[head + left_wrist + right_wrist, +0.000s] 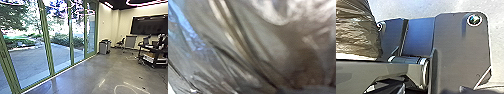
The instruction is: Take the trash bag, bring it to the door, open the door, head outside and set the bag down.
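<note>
In the left wrist view, the trash bag [268, 47] shines, creased.

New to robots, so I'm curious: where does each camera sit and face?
Head: high up, facing forward and down at green-framed glass and grey floor.
Left wrist: on that arm, close against the crinkled trash bag; robot parts are hard to make out.
Right wrist: on that arm, facing the robot's dark plate and jointed bar.
Both wrist views share the bag.

Open floor [87, 75] ahead — green-framed glass [60, 47] on the left, black cart [153, 55] right
</note>
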Motion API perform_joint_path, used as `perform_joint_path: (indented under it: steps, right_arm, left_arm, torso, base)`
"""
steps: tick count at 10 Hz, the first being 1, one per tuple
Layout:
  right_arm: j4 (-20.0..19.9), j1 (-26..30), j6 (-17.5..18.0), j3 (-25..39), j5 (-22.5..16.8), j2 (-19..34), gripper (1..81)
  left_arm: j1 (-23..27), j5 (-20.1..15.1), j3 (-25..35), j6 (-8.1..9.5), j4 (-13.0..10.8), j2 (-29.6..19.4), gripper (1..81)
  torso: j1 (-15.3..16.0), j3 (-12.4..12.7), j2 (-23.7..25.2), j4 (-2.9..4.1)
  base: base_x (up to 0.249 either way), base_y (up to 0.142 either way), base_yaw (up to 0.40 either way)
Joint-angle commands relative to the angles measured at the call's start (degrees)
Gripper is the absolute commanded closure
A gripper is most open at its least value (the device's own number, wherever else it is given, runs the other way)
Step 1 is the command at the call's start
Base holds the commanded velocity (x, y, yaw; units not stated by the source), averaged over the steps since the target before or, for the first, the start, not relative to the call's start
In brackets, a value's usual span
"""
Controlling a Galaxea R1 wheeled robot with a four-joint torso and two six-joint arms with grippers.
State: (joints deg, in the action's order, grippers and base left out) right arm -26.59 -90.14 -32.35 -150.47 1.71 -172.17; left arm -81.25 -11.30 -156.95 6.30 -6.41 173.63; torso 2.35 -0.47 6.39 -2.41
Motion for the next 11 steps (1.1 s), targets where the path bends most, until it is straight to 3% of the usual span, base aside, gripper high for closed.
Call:
perform_joint_path:
  steps: [1,11]
  right_arm:
    - [0.31,3.25,-0.17,0.27,-3.64,-0.22,1.0]
    - [0.22,3.16,-0.17,0.27,-3.55,-0.13,1.0]
  left_arm:
    - [4.21,-2.94,-0.11,0.03,-0.62,-0.12,81.1]
    - [4.21,-2.94,-0.11,0.03,-0.62,-0.3,81.1]
  torso:
    - [-0.02,0.0,0.0,0.0]
    - [-0.02,0.02,0.0,0.0]
  base:
    - [0.117,0.0,0.0]
    - [0.123,0.0,0.0]
